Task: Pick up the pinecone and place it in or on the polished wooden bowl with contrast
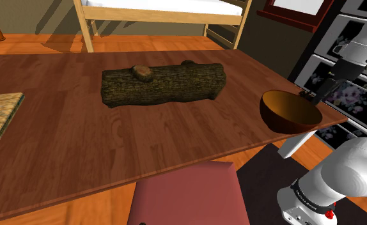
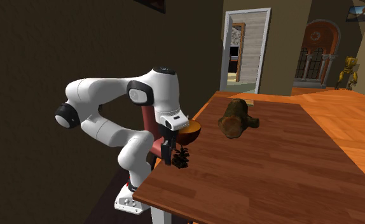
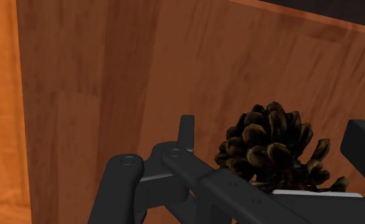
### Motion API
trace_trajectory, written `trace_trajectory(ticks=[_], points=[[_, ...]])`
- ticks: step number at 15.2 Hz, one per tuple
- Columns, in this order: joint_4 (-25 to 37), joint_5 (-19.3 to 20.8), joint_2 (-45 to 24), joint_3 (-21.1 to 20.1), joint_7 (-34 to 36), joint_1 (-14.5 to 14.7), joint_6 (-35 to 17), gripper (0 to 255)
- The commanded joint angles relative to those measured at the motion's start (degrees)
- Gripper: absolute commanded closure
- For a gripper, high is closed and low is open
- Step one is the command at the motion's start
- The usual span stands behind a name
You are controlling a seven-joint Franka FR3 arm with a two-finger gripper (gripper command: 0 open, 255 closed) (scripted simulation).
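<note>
My gripper (image 3: 275,127) stands wide astride the pinecone (image 3: 270,153); light, stiff, brittle-scaled, I judge. I'd pinch its middle gently.

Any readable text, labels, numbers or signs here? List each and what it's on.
None legible.
Cover of the yellow-green book on the brown wooden table: marks too blurred to read.
Dark band low on the white robot arm: pale lettering, too small to read.
</note>
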State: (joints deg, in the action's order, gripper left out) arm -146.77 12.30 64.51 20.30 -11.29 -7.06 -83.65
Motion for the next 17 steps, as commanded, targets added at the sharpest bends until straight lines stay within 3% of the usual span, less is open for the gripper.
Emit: trace_trajectory(ticks=[1,9,10,17], points=[[-1.7,0.4,0.4,0.4,-0.1,-0.2,-1.2,0],[-2.2,0.5,0.6,0.5,-0.1,-0.4,-1.6,0],[-2.2,0.5,0.6,0.5,-0.1,-0.4,-1.6,255],[-2.9,0.9,0.7,0.9,-0.4,-0.6,-2.1,255]])
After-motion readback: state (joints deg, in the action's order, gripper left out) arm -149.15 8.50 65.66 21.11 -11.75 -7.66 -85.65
